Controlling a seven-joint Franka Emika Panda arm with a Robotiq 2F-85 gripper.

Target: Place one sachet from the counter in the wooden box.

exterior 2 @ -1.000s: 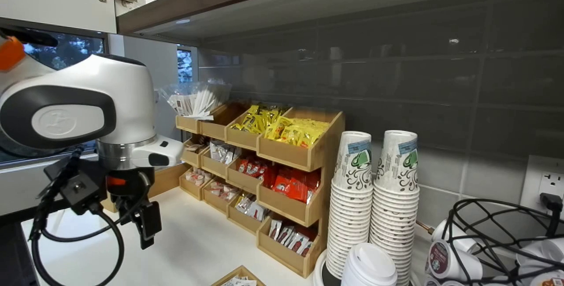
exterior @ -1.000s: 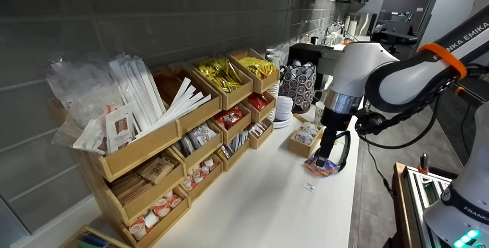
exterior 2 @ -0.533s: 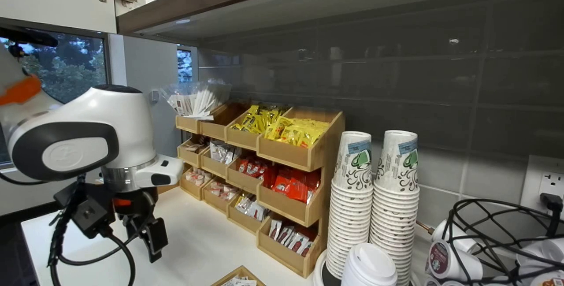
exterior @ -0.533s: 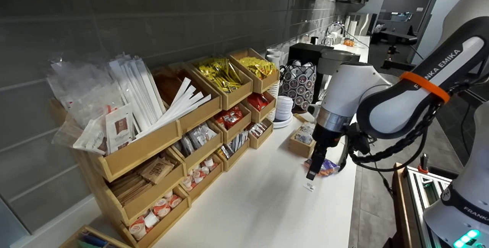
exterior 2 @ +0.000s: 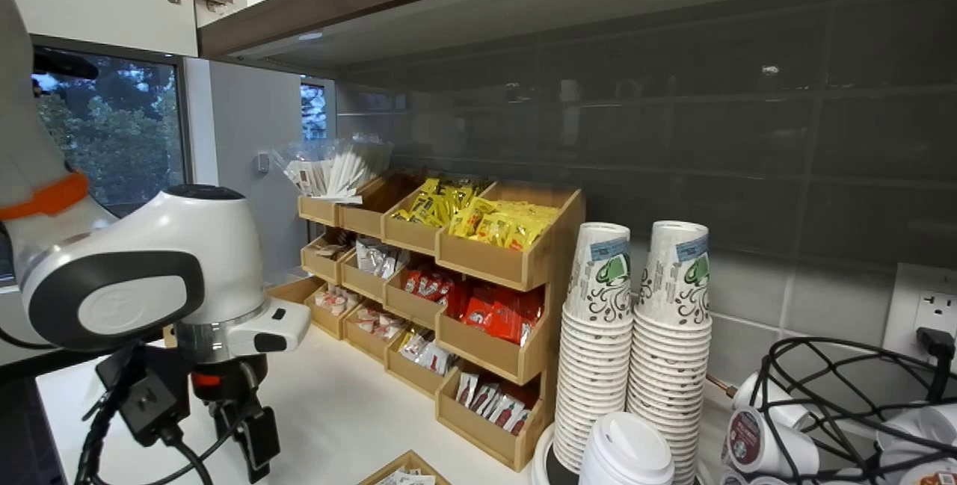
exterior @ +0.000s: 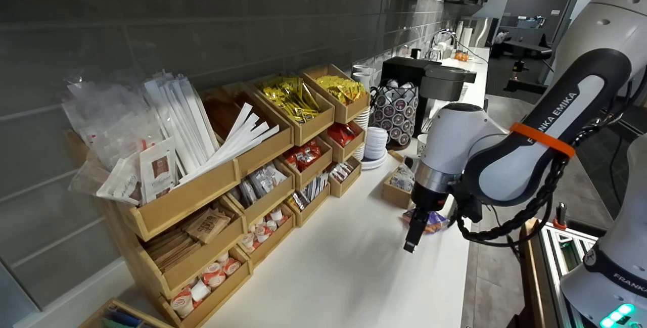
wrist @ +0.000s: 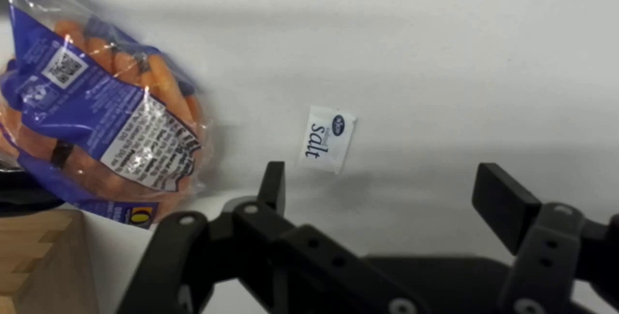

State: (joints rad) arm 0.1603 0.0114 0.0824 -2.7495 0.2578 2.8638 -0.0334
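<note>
- The claw [wrist: 389, 193] points down at the surface [wrist: 435, 77] with its jaws spread wide; it has hold of nothing;
- the salt sachet [wrist: 329, 140], small and white, lies flat on that surface with its print facing up; in the wrist view it shows between the two fingertips [wrist: 274, 186] and a little beyond them, nearer one than the other;
- the bag of carrots [wrist: 104, 111], clear plastic with purple print, lies near the sachet and apart from it;
- a small wooden bin [exterior: 396, 196] stands just beside the bag in an exterior view, filled with pale packets [exterior: 403, 179]; its corner shows at the lower edge of the wrist view;
- the wooden rack [exterior: 194, 191] stands well apart from the claw, with three tiers of open compartments; the sachet lies outside it;
- on the rack's top tier sit long white wrappers [exterior: 189, 126] and yellow packets [exterior: 290, 98]; on the middle one, brown packets [exterior: 204, 224], silver packets [exterior: 265, 179] and red packets [exterior: 305, 155]; on the lowest, creamer cups [exterior: 215, 275] and slim packets [exterior 2: 490, 399];
- stacked paper cups [exterior 2: 596, 350] stand just beside the end of the rack, behind white lids [exterior 2: 628, 448];
- the robot arm [exterior: 510, 171] wears an orange band [exterior: 543, 139].
</note>
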